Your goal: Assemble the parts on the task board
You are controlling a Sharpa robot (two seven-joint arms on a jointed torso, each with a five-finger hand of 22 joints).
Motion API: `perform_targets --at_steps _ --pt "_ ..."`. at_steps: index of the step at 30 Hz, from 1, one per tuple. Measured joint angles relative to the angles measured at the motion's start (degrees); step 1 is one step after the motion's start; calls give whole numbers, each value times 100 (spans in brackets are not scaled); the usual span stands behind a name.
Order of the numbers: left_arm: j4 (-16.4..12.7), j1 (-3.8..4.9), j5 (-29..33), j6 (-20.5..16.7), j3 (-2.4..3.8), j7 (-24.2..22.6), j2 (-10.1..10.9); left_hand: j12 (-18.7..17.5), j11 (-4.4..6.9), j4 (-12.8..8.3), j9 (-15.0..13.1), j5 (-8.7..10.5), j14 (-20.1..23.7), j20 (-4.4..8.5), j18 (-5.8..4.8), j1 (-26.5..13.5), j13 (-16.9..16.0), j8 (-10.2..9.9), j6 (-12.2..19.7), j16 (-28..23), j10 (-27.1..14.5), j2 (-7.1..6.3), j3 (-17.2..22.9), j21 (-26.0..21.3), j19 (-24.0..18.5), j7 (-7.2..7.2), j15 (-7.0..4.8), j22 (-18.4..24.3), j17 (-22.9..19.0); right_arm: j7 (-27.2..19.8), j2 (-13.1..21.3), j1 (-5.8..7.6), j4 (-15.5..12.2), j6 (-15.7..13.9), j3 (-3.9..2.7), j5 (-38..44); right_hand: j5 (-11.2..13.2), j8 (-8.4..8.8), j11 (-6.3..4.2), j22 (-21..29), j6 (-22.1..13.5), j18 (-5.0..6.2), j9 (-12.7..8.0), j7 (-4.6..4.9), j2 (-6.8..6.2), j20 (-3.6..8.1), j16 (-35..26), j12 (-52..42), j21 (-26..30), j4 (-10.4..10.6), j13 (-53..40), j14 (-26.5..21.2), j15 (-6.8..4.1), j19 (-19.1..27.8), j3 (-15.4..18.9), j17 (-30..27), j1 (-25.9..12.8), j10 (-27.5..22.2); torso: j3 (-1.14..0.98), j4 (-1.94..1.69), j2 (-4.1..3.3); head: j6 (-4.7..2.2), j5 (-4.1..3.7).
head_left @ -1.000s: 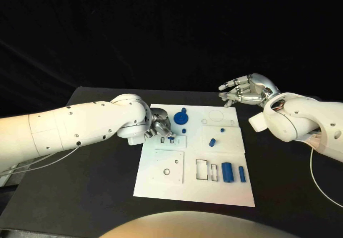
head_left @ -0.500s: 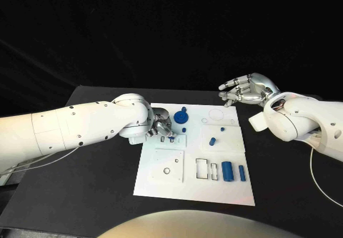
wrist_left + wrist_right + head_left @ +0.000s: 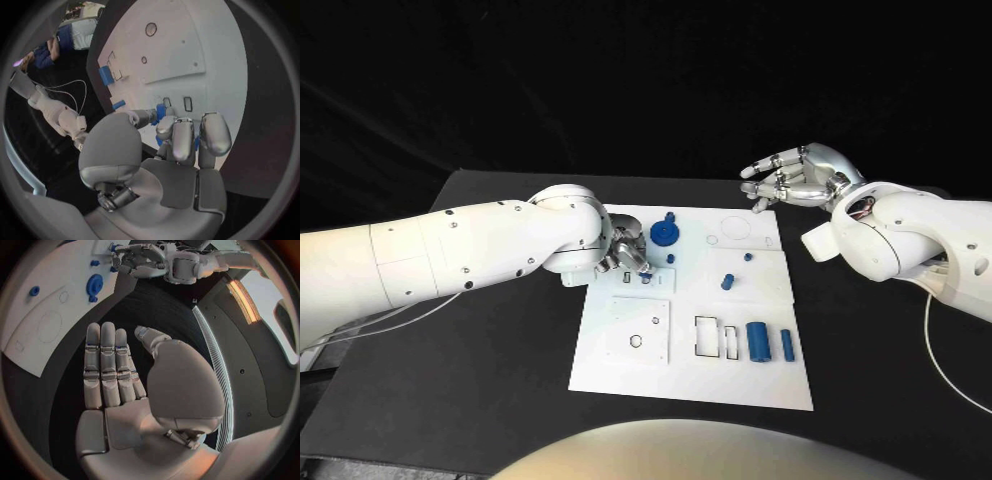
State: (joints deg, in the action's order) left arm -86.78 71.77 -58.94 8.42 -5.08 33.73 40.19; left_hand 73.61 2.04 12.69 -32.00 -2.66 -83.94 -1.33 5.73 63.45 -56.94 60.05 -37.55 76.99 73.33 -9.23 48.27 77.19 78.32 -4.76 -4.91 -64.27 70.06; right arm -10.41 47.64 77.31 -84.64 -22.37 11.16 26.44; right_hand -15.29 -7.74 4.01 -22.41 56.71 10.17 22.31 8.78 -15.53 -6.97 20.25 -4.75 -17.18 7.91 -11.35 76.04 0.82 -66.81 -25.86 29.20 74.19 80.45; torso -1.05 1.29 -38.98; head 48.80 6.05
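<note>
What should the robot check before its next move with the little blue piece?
1. Left hand has a grip on the small blue piece: ok, pinched between thumb and fingers in the left wrist view.
2. Piece lined up with the small slots on the white board: cannot tell, fingers hide the tip.
3. Right hand out of the way: ok, it hovers open past the board's far right corner, holding nothing.
4. Round blue disc clear of the left hand: ok, close beside but apart.
5. Blue pieces near the board's right edge undisturbed: ok, lying on the board.
</note>
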Motion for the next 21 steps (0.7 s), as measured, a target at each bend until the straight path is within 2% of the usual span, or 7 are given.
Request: perform_targets --at_steps 21 --pt "57 0 -116 308 -3 35 -25 0 -1 -4 -2 2 0 0 0 -71 16 4 -20 0 -1 -26 4 19 0 18 0 -19 -1 0 2 -6 -6 8 0 0 0 0 -1 11 0 0 -1 0 0 0 0 0 26 0 -8 -42 -1 0 0 18 0 -41 2 -1 5 35 9"
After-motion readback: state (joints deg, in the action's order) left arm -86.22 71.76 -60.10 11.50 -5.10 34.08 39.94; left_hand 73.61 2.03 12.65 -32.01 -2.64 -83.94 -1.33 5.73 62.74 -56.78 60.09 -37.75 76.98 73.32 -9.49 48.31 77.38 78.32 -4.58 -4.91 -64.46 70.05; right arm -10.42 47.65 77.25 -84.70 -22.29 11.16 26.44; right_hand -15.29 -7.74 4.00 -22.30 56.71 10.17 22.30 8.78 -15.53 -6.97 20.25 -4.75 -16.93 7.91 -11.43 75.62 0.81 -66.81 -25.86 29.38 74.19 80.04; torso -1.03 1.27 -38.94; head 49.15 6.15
